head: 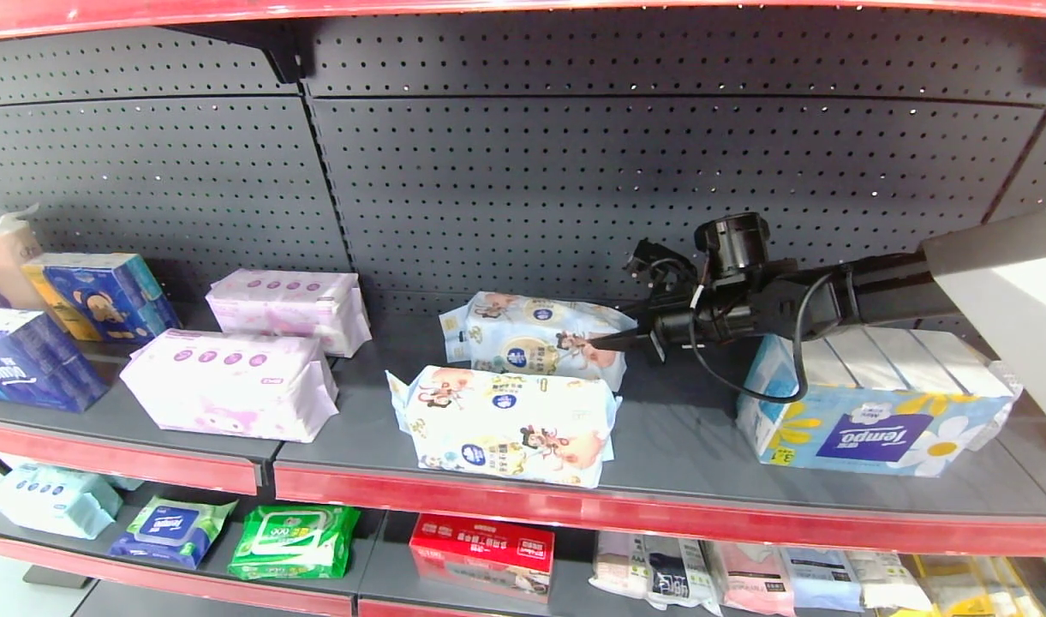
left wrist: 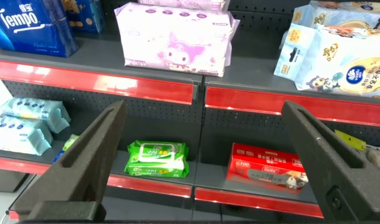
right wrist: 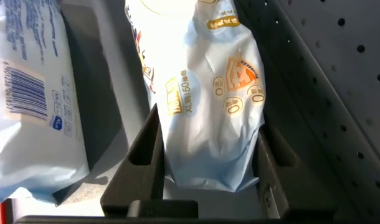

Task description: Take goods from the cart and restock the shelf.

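The right gripper [head: 617, 341] is reaching across the middle shelf [head: 685, 428] and is gripping the rear cartoon-print tissue pack [head: 535, 338] by its end. In the right wrist view its fingers [right wrist: 146, 149] are pressing on either side of the pack's gathered plastic end, so they are judged to be closed on it rather than standing clear. The pack is lying on the shelf board close to the perforated back panel [head: 574, 171], just behind a matching front pack [head: 505, 424] that is sitting at the shelf's red edge. The left gripper [left wrist: 204, 109] is hanging in front of the lower shelves with its fingers spread wide and nothing between them. As for progress, this item is looking nearly placed: it is resting where it belongs, and what is left for it is letting go and drawing the arm back without dragging the pack or nudging the front one. Pink packs [head: 231, 381] to the left and a flower-print tissue bundle [head: 874, 403] to the right are flanking the spot, and how many more goods are waiting to be shelved cannot be told.
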### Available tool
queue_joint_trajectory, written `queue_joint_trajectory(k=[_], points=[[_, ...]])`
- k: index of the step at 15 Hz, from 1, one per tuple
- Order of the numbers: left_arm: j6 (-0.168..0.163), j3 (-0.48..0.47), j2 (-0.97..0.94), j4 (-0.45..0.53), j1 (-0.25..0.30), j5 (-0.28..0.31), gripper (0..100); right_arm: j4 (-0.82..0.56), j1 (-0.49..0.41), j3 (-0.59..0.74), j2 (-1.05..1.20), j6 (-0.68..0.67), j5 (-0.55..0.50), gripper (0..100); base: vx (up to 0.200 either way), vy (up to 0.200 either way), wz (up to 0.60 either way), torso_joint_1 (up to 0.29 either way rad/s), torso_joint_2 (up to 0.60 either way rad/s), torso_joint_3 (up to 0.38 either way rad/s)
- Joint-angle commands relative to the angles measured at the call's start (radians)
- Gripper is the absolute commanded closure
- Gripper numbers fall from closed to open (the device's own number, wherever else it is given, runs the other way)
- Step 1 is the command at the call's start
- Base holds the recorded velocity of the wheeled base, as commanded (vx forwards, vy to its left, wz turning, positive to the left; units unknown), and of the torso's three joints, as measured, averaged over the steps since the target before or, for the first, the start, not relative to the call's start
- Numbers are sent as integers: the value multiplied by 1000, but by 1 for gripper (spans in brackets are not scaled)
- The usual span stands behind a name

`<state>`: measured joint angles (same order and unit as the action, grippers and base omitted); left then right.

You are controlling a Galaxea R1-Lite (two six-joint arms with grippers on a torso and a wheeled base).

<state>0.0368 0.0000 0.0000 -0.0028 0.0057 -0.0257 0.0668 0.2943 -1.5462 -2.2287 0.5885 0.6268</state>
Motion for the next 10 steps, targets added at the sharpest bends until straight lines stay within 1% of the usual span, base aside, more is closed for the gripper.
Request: queue_joint_trajectory(k=[1,10], points=[[2,0,0,0,0,0,0,1,-3,-5,-5,4,13,100,0,0,0,0,0,0],[2,0,0,0,0,0,0,1,11,-3,-5,-1,4,100,0,0,0,0,0,0]])
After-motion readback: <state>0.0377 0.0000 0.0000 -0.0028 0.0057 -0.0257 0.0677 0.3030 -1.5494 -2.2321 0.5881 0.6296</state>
